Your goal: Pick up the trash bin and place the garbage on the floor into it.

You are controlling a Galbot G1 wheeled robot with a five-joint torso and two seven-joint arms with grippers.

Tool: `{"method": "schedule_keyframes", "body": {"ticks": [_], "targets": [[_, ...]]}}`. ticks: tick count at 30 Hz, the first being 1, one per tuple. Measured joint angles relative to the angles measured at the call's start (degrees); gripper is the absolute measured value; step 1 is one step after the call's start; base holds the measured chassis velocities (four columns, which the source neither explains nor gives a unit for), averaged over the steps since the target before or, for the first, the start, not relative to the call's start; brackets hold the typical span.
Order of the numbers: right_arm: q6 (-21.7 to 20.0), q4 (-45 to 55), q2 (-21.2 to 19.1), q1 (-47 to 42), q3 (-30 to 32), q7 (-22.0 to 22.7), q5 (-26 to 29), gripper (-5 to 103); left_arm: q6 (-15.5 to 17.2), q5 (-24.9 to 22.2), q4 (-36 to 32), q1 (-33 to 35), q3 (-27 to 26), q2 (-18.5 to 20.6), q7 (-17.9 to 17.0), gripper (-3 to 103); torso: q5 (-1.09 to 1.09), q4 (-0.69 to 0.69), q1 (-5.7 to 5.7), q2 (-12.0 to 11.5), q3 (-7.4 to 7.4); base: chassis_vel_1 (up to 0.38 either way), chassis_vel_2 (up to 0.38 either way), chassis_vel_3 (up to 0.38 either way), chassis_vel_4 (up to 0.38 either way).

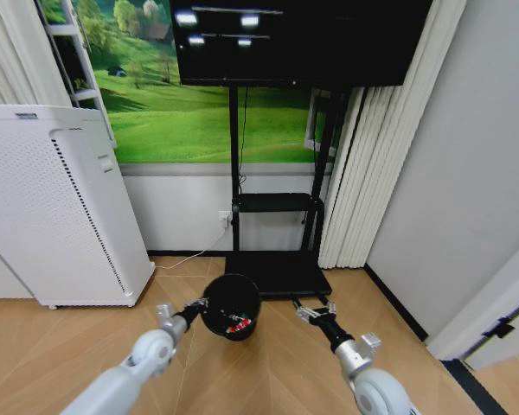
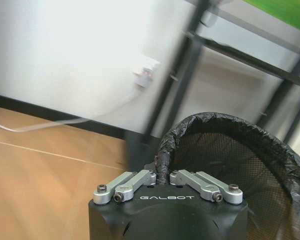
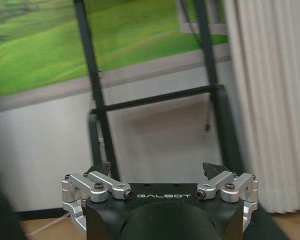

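Left jaws (image 1: 196,304): clenched on the rim of the trash bin (image 1: 231,304); in my left wrist view the black liner edge (image 2: 162,155) ran straight up between my two fingers, so the hold was on the near wall.

Trash bin: it hung off my left arm, in front of me and between my two arms, with its mouth tipped toward my head camera. Whether its base touched the wooden floor (image 1: 268,372) I could not tell.

Garbage: a red-and-white scrap (image 1: 236,326) lay inside the bin near the bottom. I saw no other pieces.

Right jaws (image 1: 314,312): released and empty, fingers spread wide, held low just to the right of the bin and apart from it.

Key relation: the bin's open mouth lay to the left of my right jaws at about the same height, so my right arm was the free one nearest the opening.

Surroundings: the black TV stand (image 1: 272,268) stood just behind the bin, the white air purifier (image 1: 52,207) off to my left.
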Motion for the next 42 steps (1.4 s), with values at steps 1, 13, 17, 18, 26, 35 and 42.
{"method": "schedule_keyframes", "body": {"ticks": [1,13,17,18,26,35,42], "targets": [[0.07,-0.8,0.48,-0.05,1.2,0.19,-0.67,100,1.35,-1.44,-3.18,4.09,-5.84,0.95,-2.64,6,0.02,0.04,0.0,0.0,-0.01,0.0,0.0,0.0,0.0],[0.22,-5.9,1.47,0.83,3.17,-0.13,-1.69,100,9.22,-4.17,-18.65,46.4,-48.55,-14.38,-5.19,6,0.02,0.11,-0.01,0.01,-0.01,0.0,0.0,0.0,0.0],[0.19,-6.19,2.89,1.21,2.43,-0.89,-2.1,100,9.23,-3.95,-18.75,52.86,-55.91,-18.97,-2.66,6,-0.02,0.09,-0.01,0.01,-0.01,0.0,0.0,0.0,0.0],[0.19,-6.19,2.89,1.21,2.43,-0.89,-2.1,100,9.23,-3.95,-18.75,52.86,-55.91,-18.97,-2.66,6,-0.02,0.09,-0.01,0.01,-0.01,0.0,0.0,0.0,0.0],[0.19,-7.04,4.7,1.39,1.88,-1.49,-2.3,100,7.72,-2.38,-15.44,56.68,-59.87,-21.81,2.27,6,0.03,0.07,-0.01,0.01,0.0,0.0,0.0,0.0,0.0],[0.43,-7.87,4.99,1.42,1.72,-1.45,-2.29,100,6.85,0.84,-11.37,57.06,-60.29,-21.97,7.86,6,0.01,0.07,0.0,-0.01,0.0,0.063,0.055,-0.06,-0.059],[0.7,-8.26,5.57,1.36,1.63,-1.4,-2.35,100,6.1,3.15,-10.04,57.2,-60.57,-21.65,10.5,6,0.0,0.08,0.0,-0.01,0.0,0.196,0.191,-0.203,-0.203]]}}
